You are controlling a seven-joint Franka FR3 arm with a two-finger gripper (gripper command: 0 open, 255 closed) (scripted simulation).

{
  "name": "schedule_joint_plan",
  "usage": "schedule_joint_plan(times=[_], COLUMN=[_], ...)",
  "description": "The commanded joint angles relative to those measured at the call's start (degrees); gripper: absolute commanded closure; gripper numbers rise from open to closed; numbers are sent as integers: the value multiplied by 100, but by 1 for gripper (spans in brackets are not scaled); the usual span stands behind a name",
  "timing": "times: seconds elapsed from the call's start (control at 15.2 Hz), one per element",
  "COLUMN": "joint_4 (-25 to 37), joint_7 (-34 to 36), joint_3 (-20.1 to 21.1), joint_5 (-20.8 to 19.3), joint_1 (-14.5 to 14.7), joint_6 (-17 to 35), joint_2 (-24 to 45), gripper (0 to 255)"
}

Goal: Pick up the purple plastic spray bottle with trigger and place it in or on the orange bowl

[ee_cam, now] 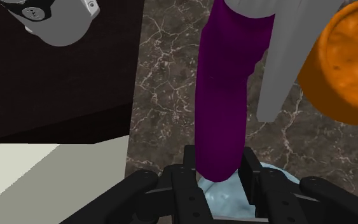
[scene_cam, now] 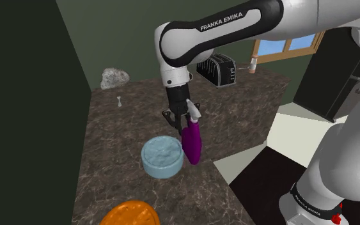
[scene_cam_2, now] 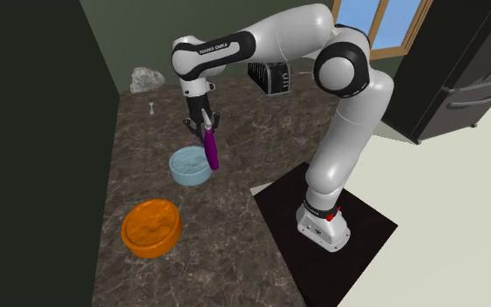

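Gripper clasps the purple spray bottle, its upper end in view beside the fingers, near the pale blue bowl.

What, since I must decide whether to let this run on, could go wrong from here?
1. The gripper holds the purple spray bottle near one end, its body hanging below; it might swing or slip.
2. Its lower end hangs close by the light blue bowl, which lies toward the orange bowl; a low carry could knock it.

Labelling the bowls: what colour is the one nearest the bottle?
Pale blue bowl, best in the shoulder view.
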Motion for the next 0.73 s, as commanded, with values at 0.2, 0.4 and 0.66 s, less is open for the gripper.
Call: schedule_joint_plan(times=[0.2, 0.4, 0.66], joint_4=[320, 607, 1091], joint_7=[416, 822, 1373], joint_3=[213, 420, 670], joint_5=[67, 91, 49], joint_1=[195, 402, 696], joint_6=[2, 110, 231], joint_2=[229, 529, 1008], gripper=[255, 255, 255])
